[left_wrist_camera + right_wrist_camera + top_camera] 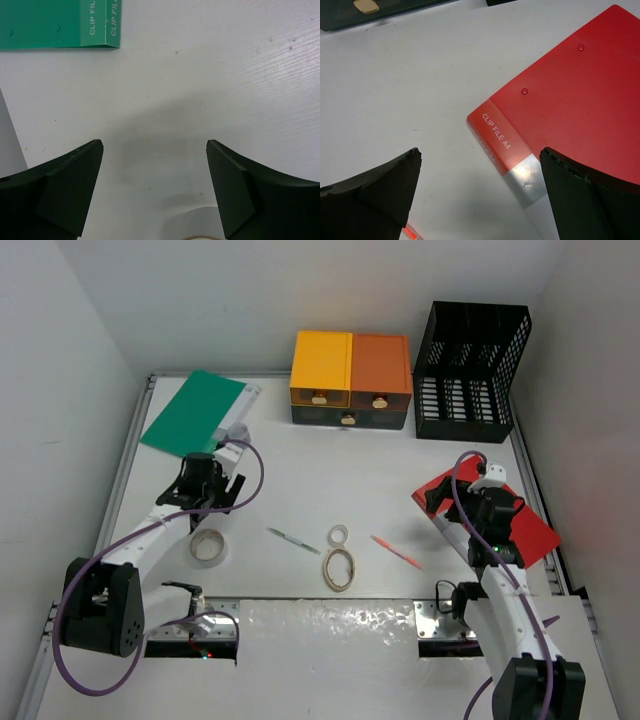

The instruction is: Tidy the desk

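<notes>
Top view: the large flat white surface (300,465) with thin metal rails is filling a white-walled booth; nothing is looking sorted yet. A pale tape roll (208,546) is lying just behind the left jaws; a thin dark pen (293,540), pale loops (340,562) and an orange-red pen (396,552) are lying loose between both sets of jaws, well short of the yellow-and-orange drawer box (350,380) and black mesh rack (470,370).

Left wrist: the left jaws are standing wide and empty over bare surface; the flat green clip file (55,22) is lying ahead of them.

Right wrist: the right jaws are gaping wide, holding nothing, straddling the flat red clip file (570,100) at its corner.
</notes>
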Available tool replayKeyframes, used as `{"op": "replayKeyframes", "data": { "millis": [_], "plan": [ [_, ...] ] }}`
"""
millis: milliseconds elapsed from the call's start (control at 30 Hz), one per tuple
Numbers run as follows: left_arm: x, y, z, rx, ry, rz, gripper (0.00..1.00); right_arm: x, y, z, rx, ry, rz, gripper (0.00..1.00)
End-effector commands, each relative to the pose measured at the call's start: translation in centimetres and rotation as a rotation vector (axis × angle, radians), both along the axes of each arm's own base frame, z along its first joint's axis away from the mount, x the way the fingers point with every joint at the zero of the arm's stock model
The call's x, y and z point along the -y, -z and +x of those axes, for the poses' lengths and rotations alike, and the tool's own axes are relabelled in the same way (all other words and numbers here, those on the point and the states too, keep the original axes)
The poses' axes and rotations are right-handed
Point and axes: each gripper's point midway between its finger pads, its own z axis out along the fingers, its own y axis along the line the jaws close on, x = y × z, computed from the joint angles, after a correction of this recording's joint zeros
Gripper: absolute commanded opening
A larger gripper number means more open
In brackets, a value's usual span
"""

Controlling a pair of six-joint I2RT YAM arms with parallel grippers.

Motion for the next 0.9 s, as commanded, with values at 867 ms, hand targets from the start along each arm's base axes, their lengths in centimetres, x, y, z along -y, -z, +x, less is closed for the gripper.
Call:
{"op": "replayKeyframes", "data": {
  "millis": [867],
  "plan": [
    [0.8,-2.6,1.7,0.116,0.018,-0.035,0.83,0.1,-1.7,0.7,0.054,0.014,0.011,0.99]
  ]
}}
